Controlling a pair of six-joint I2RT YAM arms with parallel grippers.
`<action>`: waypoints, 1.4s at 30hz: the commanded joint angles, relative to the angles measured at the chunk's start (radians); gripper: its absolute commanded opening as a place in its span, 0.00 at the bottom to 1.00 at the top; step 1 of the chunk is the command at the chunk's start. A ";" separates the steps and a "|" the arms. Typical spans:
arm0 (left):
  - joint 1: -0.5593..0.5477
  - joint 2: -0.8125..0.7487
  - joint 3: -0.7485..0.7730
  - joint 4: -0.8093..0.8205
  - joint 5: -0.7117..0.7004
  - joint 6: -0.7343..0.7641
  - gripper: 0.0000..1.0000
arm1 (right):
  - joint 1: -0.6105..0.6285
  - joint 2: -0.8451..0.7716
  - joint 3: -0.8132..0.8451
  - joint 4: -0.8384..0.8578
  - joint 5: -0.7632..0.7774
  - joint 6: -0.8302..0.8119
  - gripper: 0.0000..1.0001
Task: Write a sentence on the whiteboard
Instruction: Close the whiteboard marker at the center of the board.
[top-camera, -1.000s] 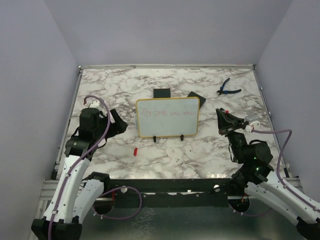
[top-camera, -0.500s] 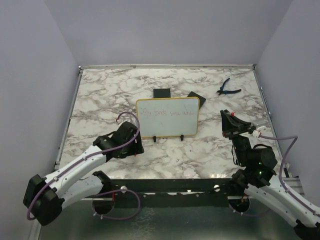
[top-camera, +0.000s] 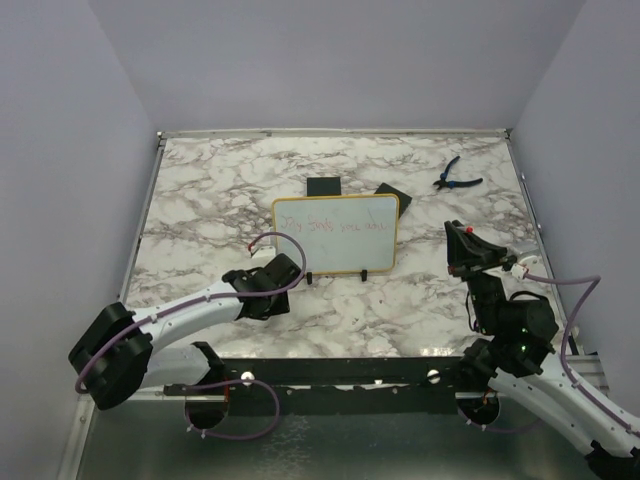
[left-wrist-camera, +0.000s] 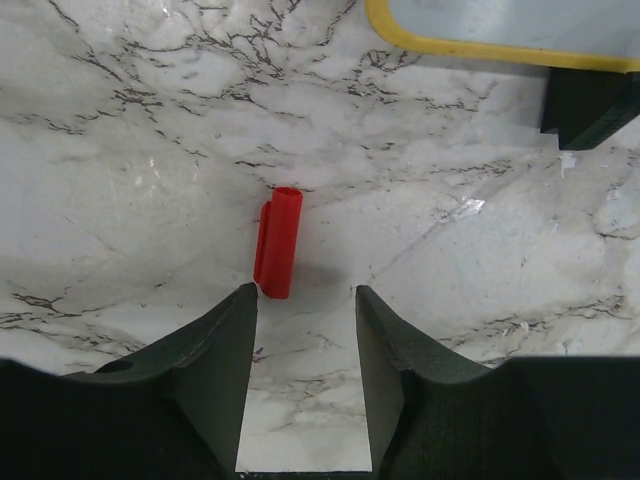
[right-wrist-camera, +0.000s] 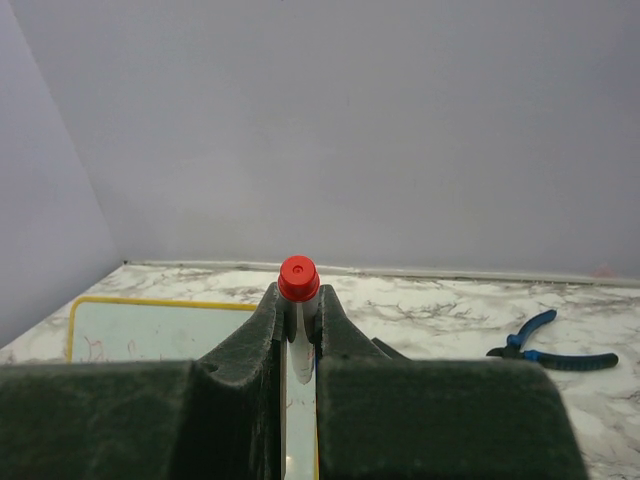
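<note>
Fingers of left gripper (left-wrist-camera: 305, 292): low over the marble table (left-wrist-camera: 120, 150), about half open, nothing between them.
Red cap (left-wrist-camera: 277, 243): lay flat just beyond the fingertips, in line with the gap but nearer to one tip than to the other, and was not touched.
Fingers of right gripper (right-wrist-camera: 299, 300): closed on the marker (right-wrist-camera: 298, 278), which stood upright with its red end above the tips.
Whiteboard (top-camera: 335, 255): stood on its black feet beyond both pairs of fingers, ahead-right of the left ones and ahead-left of the right ones.
Sentence (top-camera: 333, 227): one faint red line across the upper board, so the writing looked finished.
Farther: two black squares (top-camera: 323, 186) were behind the board and blue pliers (top-camera: 457, 176) far ahead of the right fingers.
Risk: the cap was off-centre in the gap, so I think one finger could push or roll it away instead of clamping it. The tips were also low enough to scrape the table.
Hidden: the words were not readable. The fingers covered the marker's lower end. In the top view, the left arm covered the cap.
</note>
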 joint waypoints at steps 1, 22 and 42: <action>-0.008 0.022 0.038 0.017 -0.099 0.002 0.45 | -0.005 -0.014 -0.011 -0.029 0.029 0.010 0.01; 0.015 0.063 0.009 0.030 -0.067 0.051 0.39 | -0.005 -0.045 -0.026 -0.020 0.063 0.010 0.01; 0.042 0.074 -0.036 0.046 0.027 0.069 0.25 | -0.005 -0.057 -0.036 -0.018 0.101 0.007 0.01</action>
